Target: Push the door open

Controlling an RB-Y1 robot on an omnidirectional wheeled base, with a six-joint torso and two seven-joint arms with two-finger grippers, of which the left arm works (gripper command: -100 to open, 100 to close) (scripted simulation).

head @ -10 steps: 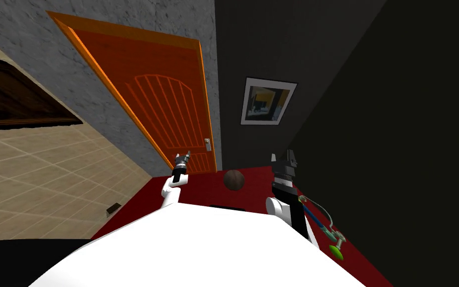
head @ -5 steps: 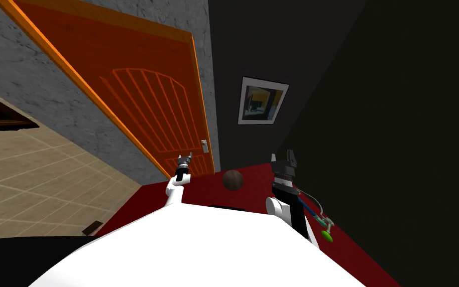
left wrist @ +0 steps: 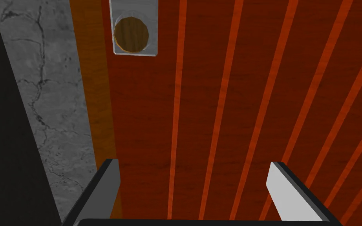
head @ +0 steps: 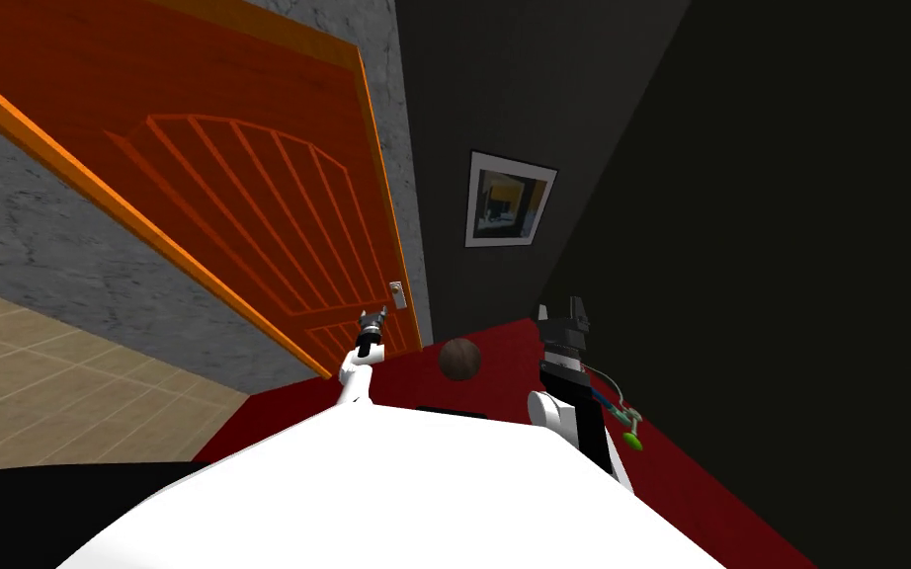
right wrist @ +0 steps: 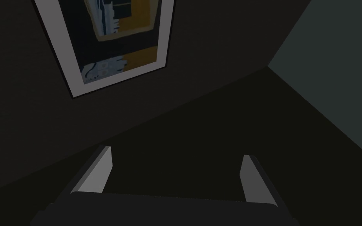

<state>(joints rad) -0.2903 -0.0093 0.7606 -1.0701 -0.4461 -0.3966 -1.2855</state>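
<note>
Orange door (head: 246, 178) close before left gripper (left wrist: 194, 163), fingers spread wide, knob (left wrist: 131, 34) near; right gripper (right wrist: 176, 153) raised, fingers also released.

The place is the inside of a house, at the corner of a room or hallway. An orange panelled door (head: 246, 188) with a small metal knob plate (head: 397, 294) is set in a grey, cracked plaster wall (head: 39, 247). A framed picture (head: 508, 200) hangs on the adjoining dark wall (head: 463, 89). Beige wall tiles (head: 39, 395) meet a red floor covering (head: 404, 380), on which a brown ball (head: 459, 358) lies.
</note>
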